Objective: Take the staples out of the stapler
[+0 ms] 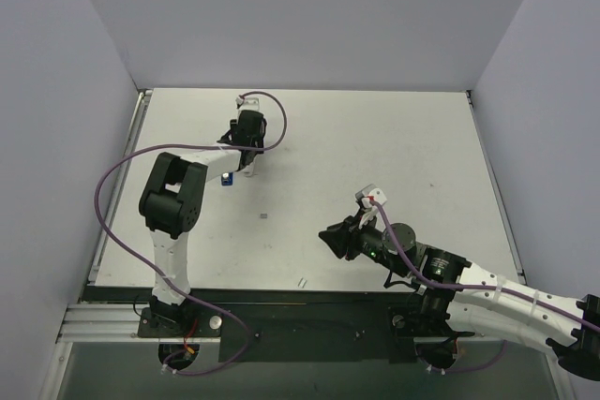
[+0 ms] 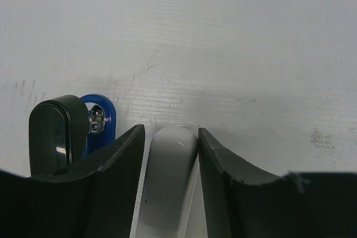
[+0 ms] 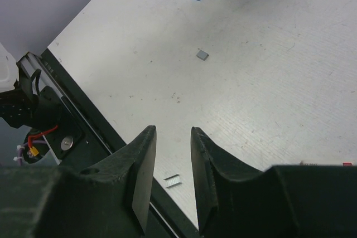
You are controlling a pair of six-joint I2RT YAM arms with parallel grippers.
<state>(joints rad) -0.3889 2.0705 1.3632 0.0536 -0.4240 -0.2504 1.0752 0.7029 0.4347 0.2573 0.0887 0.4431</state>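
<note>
Stapler (image 1: pixel 228 178) is on the table (image 1: pixel 375 138), far-left area, right at the tip of the left gripper (image 1: pixel 246 166) but not in it. In the left wrist view it sits just outside the left-hand finger (image 2: pixel 111 165), seen end-on: black end beside blue body. So its long axis looks roughly parallel to the fingers, not across them. The left fingers are half open around a pale piece (image 2: pixel 170 182) that fills the gap. It could be part of the stapler, can't tell. Right gripper (image 3: pixel 173 132) has its fingers apart and holds nothing, hovering high by the near edge, well apart from the stapler. From there the stapler lies far ahead and a bit right, angled obliquely. Loose staples: one bit (image 3: pixel 202 55) mid-table between the two grippers, and one strip (image 3: pixel 173 180) near the table edge, just below the right fingertips. My read is the left arm is the one to work the stapler. It'd need a sideways shift toward its own left to get the body between the fingers.
</note>
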